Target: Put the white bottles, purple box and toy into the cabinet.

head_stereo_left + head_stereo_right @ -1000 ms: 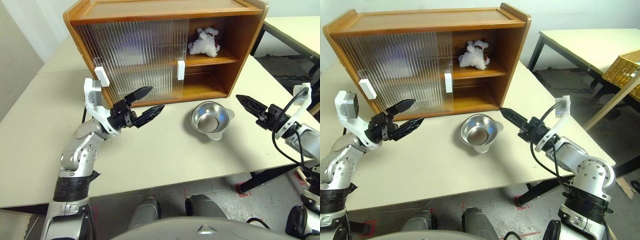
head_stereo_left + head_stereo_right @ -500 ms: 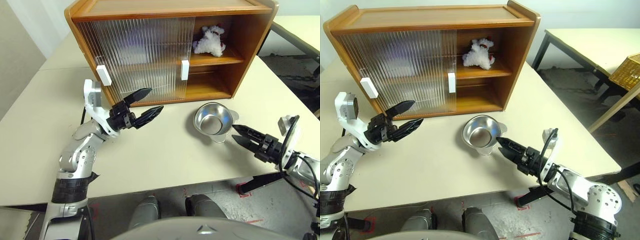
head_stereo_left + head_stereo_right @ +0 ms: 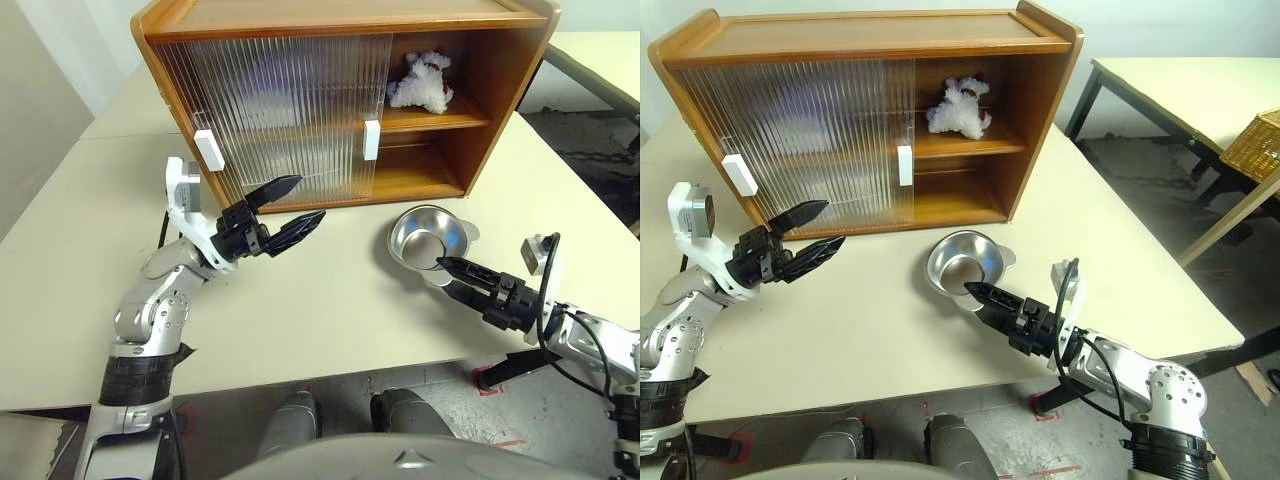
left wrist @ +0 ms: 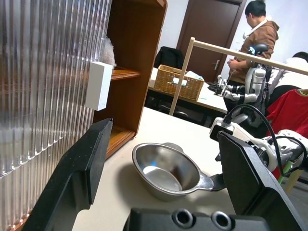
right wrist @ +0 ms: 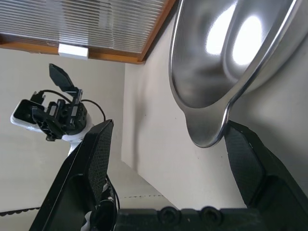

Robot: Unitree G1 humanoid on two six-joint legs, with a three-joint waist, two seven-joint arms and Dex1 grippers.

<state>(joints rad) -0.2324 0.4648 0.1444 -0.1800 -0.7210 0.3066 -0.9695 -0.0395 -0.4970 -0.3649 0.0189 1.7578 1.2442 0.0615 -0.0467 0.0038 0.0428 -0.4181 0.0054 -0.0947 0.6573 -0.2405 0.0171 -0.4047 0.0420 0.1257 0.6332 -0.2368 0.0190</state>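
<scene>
The cabinet stands on the pale worktop and serves as the reference for all positions below. Its two ribbed translucent sliding doors cover the left and middle of the front; each carries a white rectangular handle. The right-hand section is uncovered and shows both shelves.

The toy lies on the upper shelf in the uncovered section, near the edge of the ribbed door. A blurred purplish shape shows behind the ribbed door on the upper shelf; what it is cannot be told. The white bottles cannot be made out through the doors.

A steel bowl rests on the worktop in front of the cabinet's right end, apart from its base.

The left pincer hangs above the worktop just in front of the covered lower part of the cabinet, between the two door handles. Its fingers are spread wide and grasp nothing.

The right pincer is low over the worktop at the side of the bowl facing away from the cabinet. In the right wrist view its fingers stand wide apart with the bowl's rim and spout between them, and no contact is visible. It is released and empty.
</scene>
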